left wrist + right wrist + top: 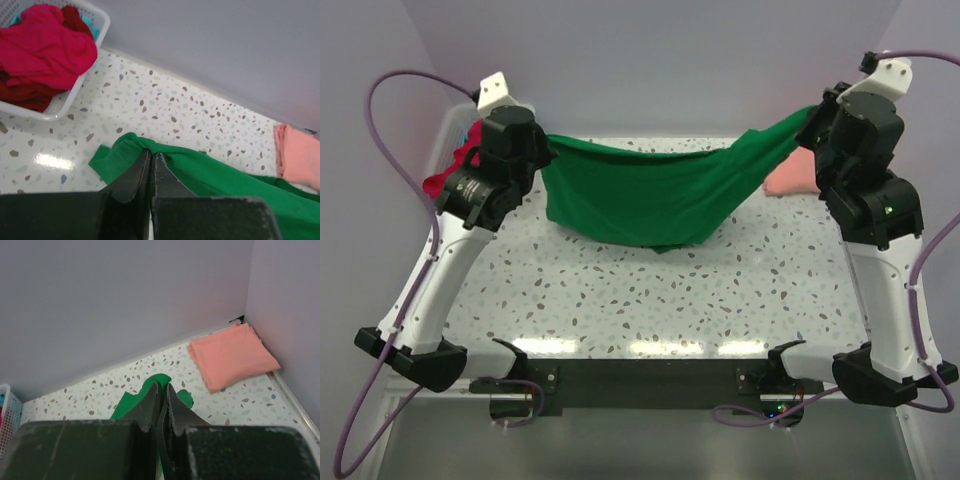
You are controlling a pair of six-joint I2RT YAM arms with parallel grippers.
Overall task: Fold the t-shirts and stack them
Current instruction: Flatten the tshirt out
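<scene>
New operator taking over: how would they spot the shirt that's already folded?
On the speckled table, go to the far right corner where two walls meet. The folded shirt lies flat there: salmon-pink and squared, unlike the green shirt hanging stretched mid-table or the red ones heaped in the white basket.

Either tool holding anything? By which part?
Both hold the green t-shirt: left tool pinches a bunched edge, right tool the opposite end; it hangs between them.

My fingers (135,172) are matte black. The green t-shirt (650,195) across mid-frame is bright and plain; the folded t-shirt (232,357) at upper right, salmon-pink. Magenta and dark red shirts (45,50) sit in a white basket (85,70). The tabletop (650,290) is white, flecked grey and brown.
</scene>
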